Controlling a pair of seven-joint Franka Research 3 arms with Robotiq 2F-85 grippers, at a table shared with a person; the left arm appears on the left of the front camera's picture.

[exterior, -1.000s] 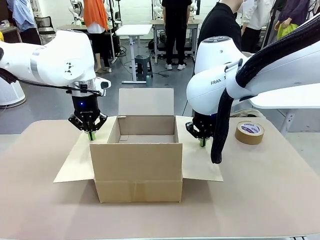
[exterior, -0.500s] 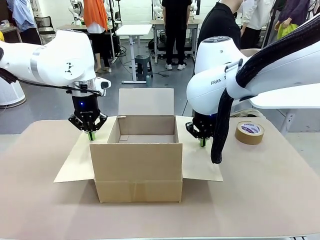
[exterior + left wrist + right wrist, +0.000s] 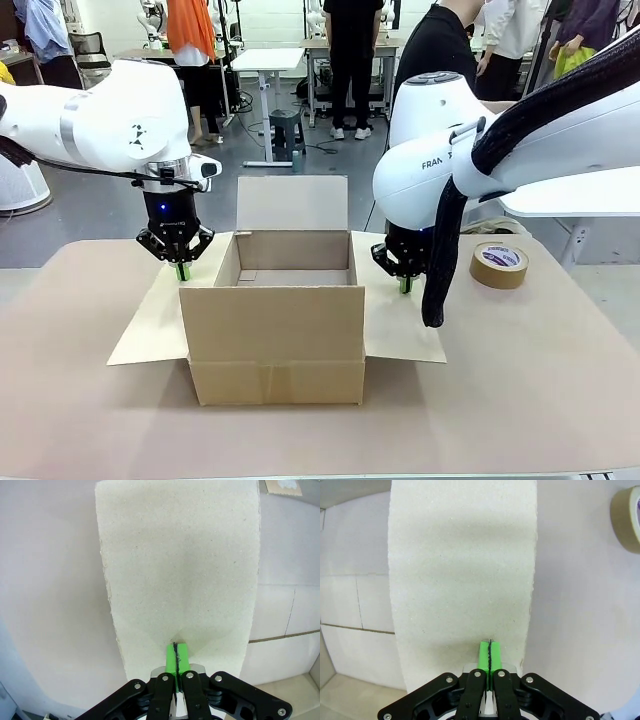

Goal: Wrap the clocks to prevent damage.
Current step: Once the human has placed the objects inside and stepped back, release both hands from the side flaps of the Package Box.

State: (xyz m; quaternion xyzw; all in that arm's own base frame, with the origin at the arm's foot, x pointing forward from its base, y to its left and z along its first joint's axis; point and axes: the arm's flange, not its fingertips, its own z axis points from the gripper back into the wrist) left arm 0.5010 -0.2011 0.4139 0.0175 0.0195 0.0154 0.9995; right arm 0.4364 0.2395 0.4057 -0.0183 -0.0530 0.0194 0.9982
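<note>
Saw nothing shift since the earlier frame, with arms, box and tape all as before. Found the cardboard box at the middle of the worktop, top uncovered, plain front wall nearest, side flaps folded out flat toward 9 and 3 o'clock. Noted the left tool at about 10 o'clock of the box, pointed straight down at the left flap, green pads pressed together with nothing between them. Could not tell whether the tip touched the flap or hung just above. Noted the right tool at about 2 o'clock of the box, likewise pressed together and empty, tip down at the right flap. Spotted a tape roll lying flat farther toward 2 o'clock, just beyond that flap. Saw the rear flap standing upright at 12 o'clock.
</note>
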